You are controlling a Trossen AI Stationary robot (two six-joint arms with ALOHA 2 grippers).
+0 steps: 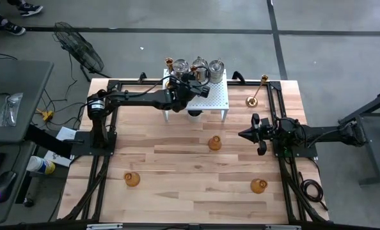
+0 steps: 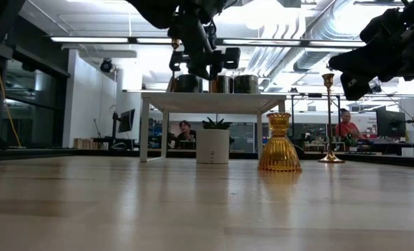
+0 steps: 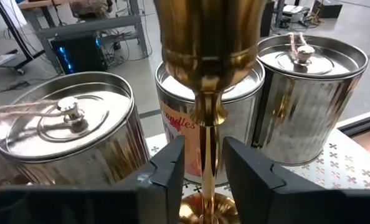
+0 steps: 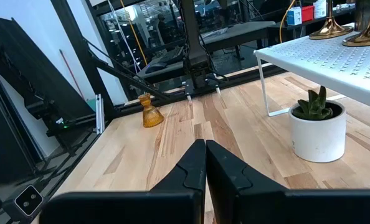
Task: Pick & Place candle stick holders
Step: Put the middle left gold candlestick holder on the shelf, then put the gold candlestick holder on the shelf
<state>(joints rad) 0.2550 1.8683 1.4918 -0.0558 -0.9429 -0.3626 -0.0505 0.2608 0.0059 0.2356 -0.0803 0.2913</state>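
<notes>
Candle stick holders are sitting scattered across the scene, and the one in play is a slim gold brass candlestick (image 3: 205, 124) standing on the white perforated rack (image 1: 217, 97) at the top centre of the high view. In the left wrist view it is filling the middle: a polished cup up top, a ringed neck, a thin stem running down to a round base. The left gripper (image 3: 203, 165) is straddling that stem, its two dark fingers (image 3: 169, 171) standing slightly parted with a sliver of gap on each side, so no pinch is showing.

Right behind it three silvery-grey jar-like holders (image 3: 66, 134) are lining up, ribbed tin walls, knobbed lids, twine on top; the middle one is carrying red lettering. Another gold candlestick (image 1: 169, 64) is standing at the rack's upper left corner, and one more (image 1: 257, 92) is sitting on the wooden table (image 1: 177, 191) to the right of the rack.

Squat amber-orange holders are dotting the table: one at centre (image 1: 214, 143), one lower left (image 1: 132, 179), one lower right (image 1: 259, 186). In the low view the amber one (image 2: 279, 143) is showing a fluted skirt and a ringed collar.

Under the rack a small plant in a white pot (image 2: 214, 141) is sitting. The right gripper (image 1: 246, 135) is hovering at the right of the high view, fingers pressed together, holding nothing.
</notes>
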